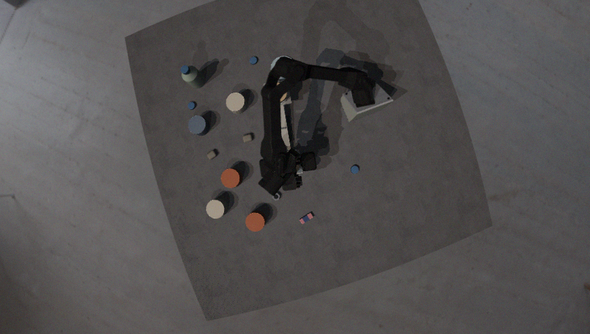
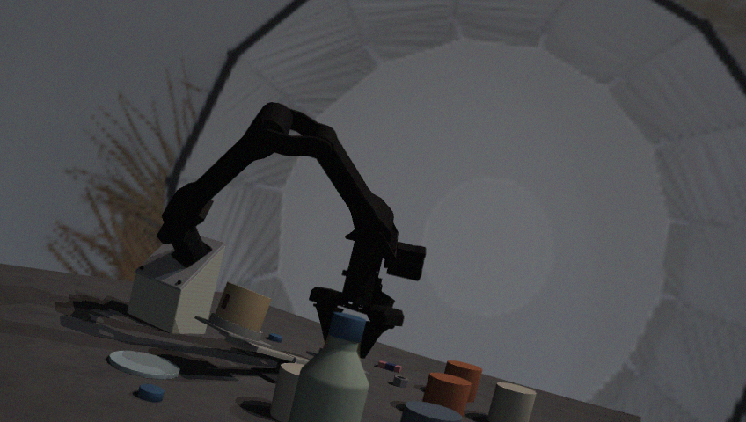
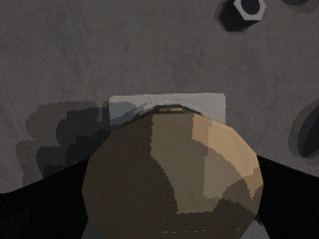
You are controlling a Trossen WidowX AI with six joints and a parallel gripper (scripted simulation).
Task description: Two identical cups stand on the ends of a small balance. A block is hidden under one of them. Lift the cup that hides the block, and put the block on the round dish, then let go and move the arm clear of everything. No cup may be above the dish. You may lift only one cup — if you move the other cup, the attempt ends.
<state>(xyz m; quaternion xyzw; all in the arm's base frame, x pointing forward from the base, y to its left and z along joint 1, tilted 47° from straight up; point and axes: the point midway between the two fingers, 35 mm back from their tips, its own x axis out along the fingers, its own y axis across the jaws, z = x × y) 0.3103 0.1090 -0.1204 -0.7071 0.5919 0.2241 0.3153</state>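
Observation:
A tan cup (image 3: 173,173) fills the wrist view, seen from above, standing on the grey end plate (image 3: 127,107) of the balance. My gripper (image 3: 171,159) (image 1: 284,175) (image 2: 356,334) is open and low around this cup, with one dark finger on each side of it. I cannot tell whether the fingers touch it. The second tan cup (image 2: 242,308) stands on the other end of the balance near the arm's base. The pale round dish (image 2: 143,364) (image 1: 275,60) lies beyond it, partly under the arm's elbow in the top view. No block is in view.
Upright cylinders stand left of the gripper: beige (image 1: 235,101), blue (image 1: 197,124), orange (image 1: 229,177), beige (image 1: 214,209), orange (image 1: 254,221). A green bottle (image 1: 190,75) (image 2: 329,381), small blue discs (image 1: 354,168), a nut (image 1: 275,197) (image 3: 249,4) and a pink-blue block (image 1: 306,218) lie around.

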